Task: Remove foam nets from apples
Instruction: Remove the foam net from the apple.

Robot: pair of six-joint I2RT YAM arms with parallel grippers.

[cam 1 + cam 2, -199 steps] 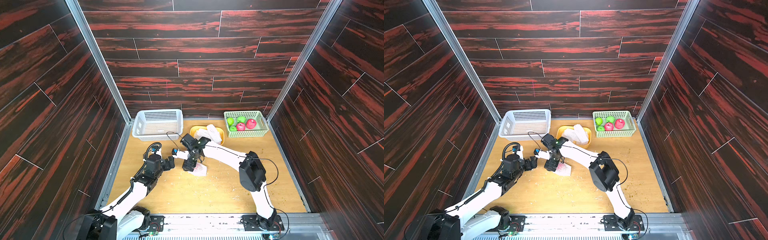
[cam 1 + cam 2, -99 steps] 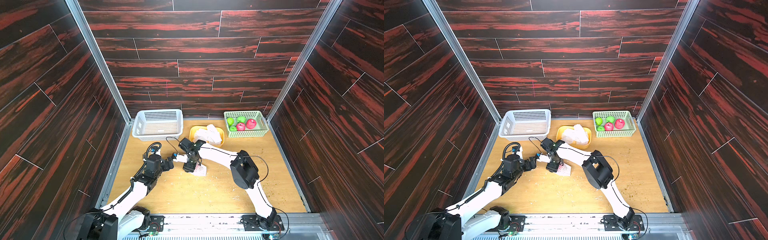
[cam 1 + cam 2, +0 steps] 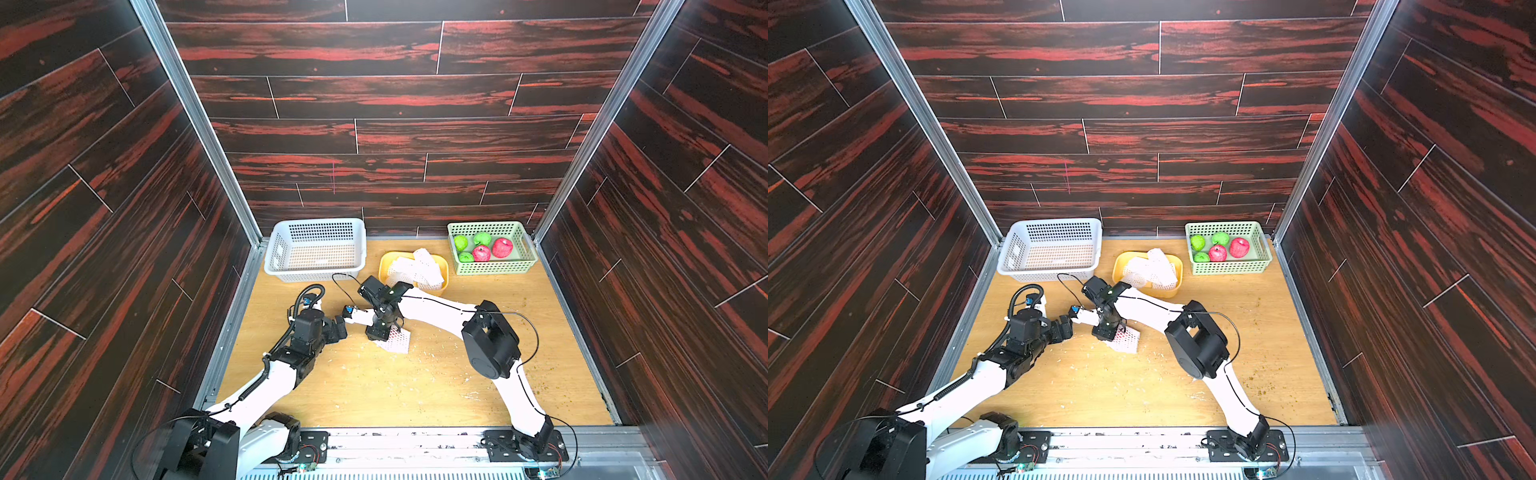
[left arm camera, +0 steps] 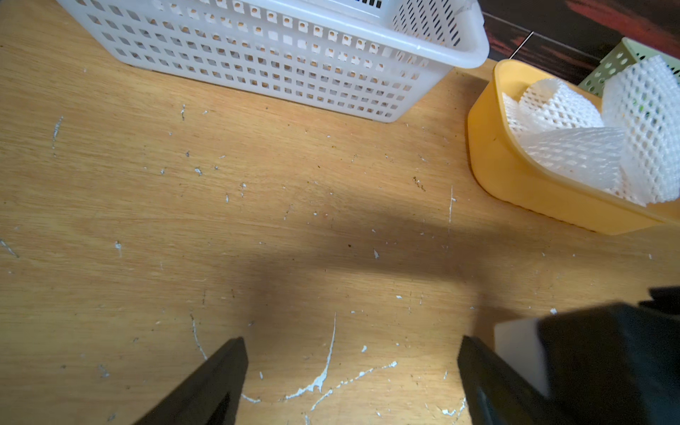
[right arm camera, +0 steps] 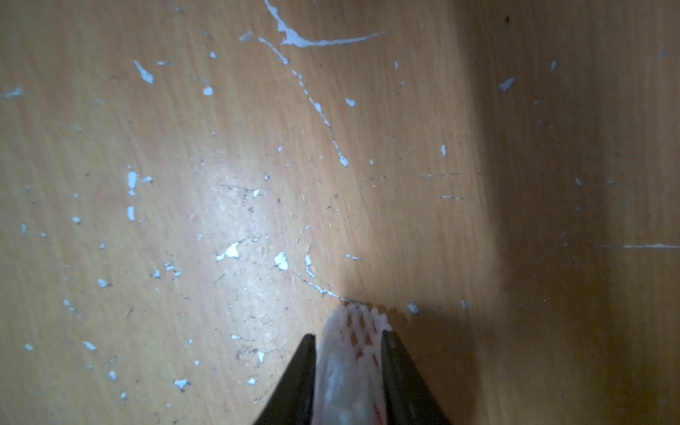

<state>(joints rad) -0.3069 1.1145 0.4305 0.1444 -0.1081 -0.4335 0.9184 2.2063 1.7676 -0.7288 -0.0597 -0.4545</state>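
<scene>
Mid-table, your right gripper (image 5: pixel 347 336) has just drawn its jaws in on the foam net (image 5: pixel 362 323), pinching a fold of white mesh with red showing through the holes; a second ago those jaws stood wide above it. The net still wraps what looks like the last apple (image 3: pixel 395 341), which rests on the table (image 3: pixel 374 386) under the gripper. Just beside it, your left gripper (image 4: pixel 351 340) hangs spread and empty, touching nothing. This pinch likely opens the final peel; you may want the left to steady the fruit, or it could lift along with the mesh. Behind, the yellow tray (image 3: pixel 384 266) holds the spent nets (image 3: pixel 415 266). At the back wall, five bare apples (image 3: pixel 482 251) lie in the green basket (image 3: pixel 490 270), and the white basket (image 3: pixel 316 272) holds nothing
</scene>
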